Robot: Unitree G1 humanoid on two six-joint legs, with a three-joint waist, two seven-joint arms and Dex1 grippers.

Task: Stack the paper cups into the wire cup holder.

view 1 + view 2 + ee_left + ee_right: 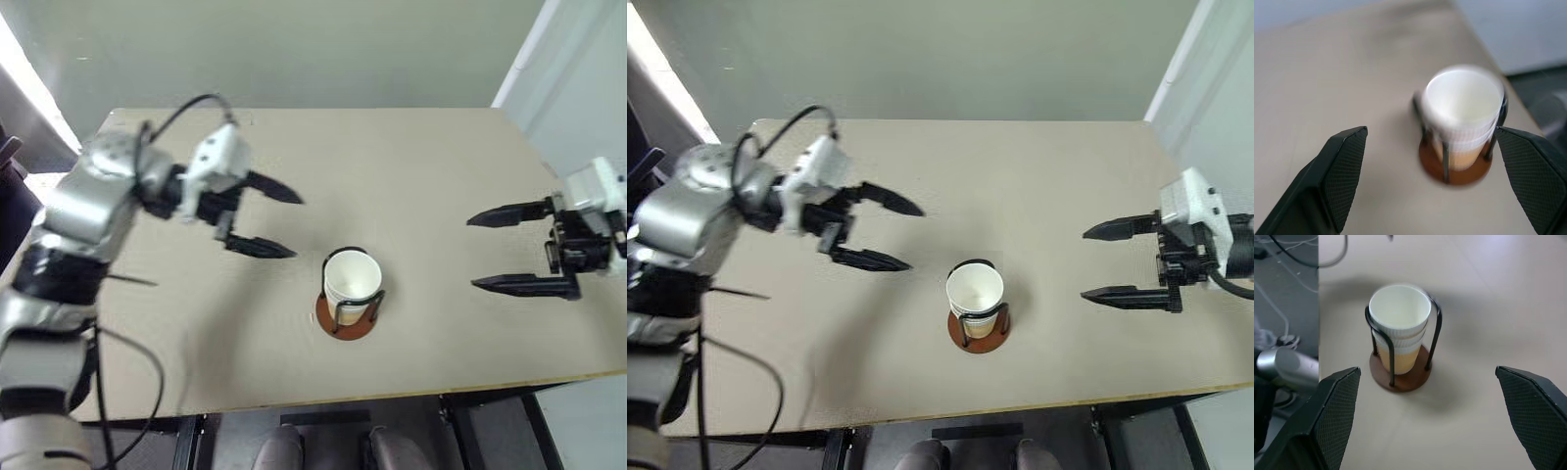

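The paper cups (351, 276) stand nested one inside another in the wire cup holder (346, 318), near the table's front middle. The stack is tan-yellow below with white rolled rims on top (1399, 313). The holder's black wire loops rise from a round reddish-brown base (1400, 377). My left gripper (284, 220) hangs open to the left of the stack, apart from it and empty. My right gripper (483, 253) is open far to the right, also empty. The stack also shows between the open left fingers (1347, 171) in the left wrist view.
The tan table (411, 166) carries nothing else. Its front edge (392, 397) runs close below the holder. A black cable (186, 110) loops over my left arm. A grey wall stands behind the table.
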